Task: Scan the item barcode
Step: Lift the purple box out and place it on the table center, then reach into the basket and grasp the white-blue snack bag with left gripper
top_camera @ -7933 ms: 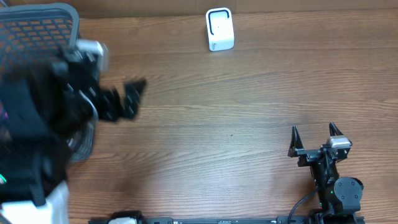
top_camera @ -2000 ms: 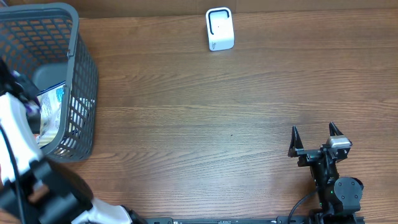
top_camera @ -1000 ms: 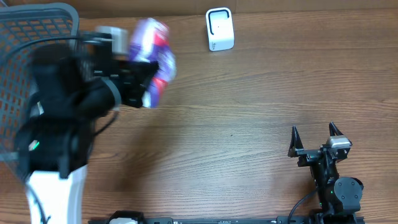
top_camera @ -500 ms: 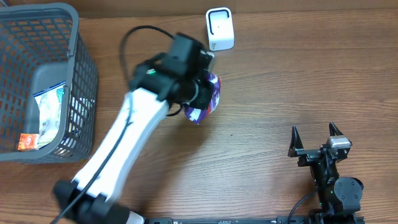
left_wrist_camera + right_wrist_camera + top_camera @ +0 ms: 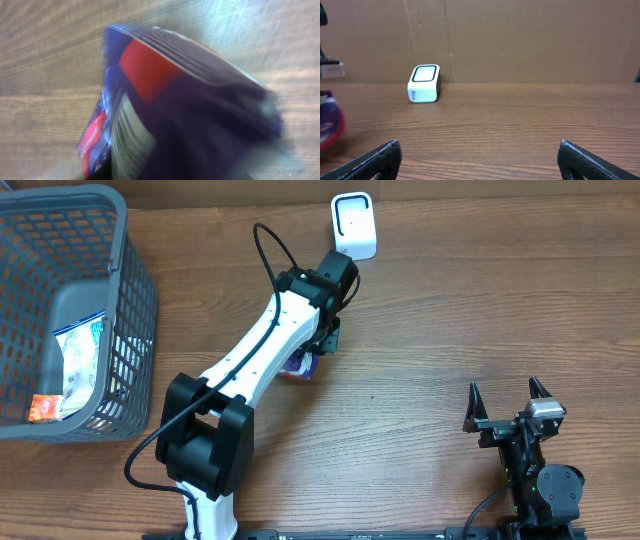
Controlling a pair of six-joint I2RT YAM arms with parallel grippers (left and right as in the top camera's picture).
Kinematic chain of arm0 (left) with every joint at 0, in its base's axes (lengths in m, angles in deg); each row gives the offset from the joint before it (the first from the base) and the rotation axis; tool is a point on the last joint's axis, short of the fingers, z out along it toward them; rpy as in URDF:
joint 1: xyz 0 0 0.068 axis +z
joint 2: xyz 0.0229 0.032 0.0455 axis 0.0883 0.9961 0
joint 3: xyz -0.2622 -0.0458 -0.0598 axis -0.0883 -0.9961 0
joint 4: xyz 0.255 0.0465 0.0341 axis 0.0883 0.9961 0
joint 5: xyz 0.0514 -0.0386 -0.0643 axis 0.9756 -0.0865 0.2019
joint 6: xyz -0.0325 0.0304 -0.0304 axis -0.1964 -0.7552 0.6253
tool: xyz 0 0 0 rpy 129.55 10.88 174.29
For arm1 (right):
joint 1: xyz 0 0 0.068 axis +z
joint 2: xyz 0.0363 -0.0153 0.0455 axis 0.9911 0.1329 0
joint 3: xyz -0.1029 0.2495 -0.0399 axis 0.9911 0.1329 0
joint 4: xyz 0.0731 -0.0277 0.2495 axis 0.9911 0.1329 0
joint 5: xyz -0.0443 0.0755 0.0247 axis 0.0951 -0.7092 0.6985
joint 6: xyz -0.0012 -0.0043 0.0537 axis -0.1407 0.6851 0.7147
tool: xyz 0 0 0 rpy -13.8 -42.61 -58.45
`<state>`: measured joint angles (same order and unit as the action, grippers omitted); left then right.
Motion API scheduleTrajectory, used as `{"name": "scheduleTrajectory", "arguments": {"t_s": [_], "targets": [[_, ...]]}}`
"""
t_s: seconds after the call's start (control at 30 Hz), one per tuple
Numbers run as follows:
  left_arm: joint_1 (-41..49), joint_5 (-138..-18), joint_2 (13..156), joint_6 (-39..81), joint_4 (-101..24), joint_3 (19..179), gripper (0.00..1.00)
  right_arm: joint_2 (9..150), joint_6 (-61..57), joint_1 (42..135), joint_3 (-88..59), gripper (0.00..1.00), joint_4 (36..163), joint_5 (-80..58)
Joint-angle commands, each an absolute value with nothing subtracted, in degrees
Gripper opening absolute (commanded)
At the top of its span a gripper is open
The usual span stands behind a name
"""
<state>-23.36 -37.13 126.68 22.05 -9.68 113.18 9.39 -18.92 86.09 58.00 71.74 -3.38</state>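
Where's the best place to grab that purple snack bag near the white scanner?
Pinch the snack bag by its flat ribbed end seam, coming straight down from above, squarely across it. The puffy middle would probably slip or crush.

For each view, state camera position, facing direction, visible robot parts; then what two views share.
Overhead: above the table, looking down; left arm, right end effector show.
Left wrist: on that arm, close on purple packet; no fingers visible.
Right wrist: low, facing the scanner; that end effector, open, shows.
Shared: scanner, in overhead and right wrist.
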Motion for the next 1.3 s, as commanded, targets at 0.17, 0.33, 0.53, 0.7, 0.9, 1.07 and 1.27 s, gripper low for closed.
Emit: {"name": "scheduleTrajectory", "arguments": {"t_s": [0.17, 0.33, 0.53, 0.7, 0.9, 1.07, 1.27], "targets": [[-22.81, -34.16, 125.85, 19.93, -6.56, 125.94, 1.00, 8.87, -19.34, 85.70, 58.57, 1.00, 71.39, -2.83], [-21.00, -34.24, 125.83, 19.78, 2.93, 144.08, 1.00, 8.87, -19.34, 85.70, 58.57, 1.00, 71.39, -2.83], [-14.55, -34.24, 125.79, 17.77, 13.94, 168.02, 1.00, 8.87, -19.34, 85.70, 58.59, 1.00, 71.41, -2.83], [-3.23, -35.27, 125.79, 17.70, 21.18, 181.68, 1.00, 8.87, -19.34, 85.70, 58.57, 1.00, 71.39, -2.83], [13.14, -41.46, 125.04, 17.29, 24.43, 186.90, 1.00, 8.87, -19.34, 85.70, 58.57, 1.00, 71.39, -2.83], [24.22, -45.24, 125.07, 17.29, 24.43, 186.38, 1.00, 8.87, -19.32, 85.70, 58.57, 1.00, 71.41, -2.83], [32.46, -50.35, 125.07, 17.24, 24.43, 183.84, 1.00, 8.87, -19.32, 85.70, 58.57, 1.00, 71.39, -2.83]]}}
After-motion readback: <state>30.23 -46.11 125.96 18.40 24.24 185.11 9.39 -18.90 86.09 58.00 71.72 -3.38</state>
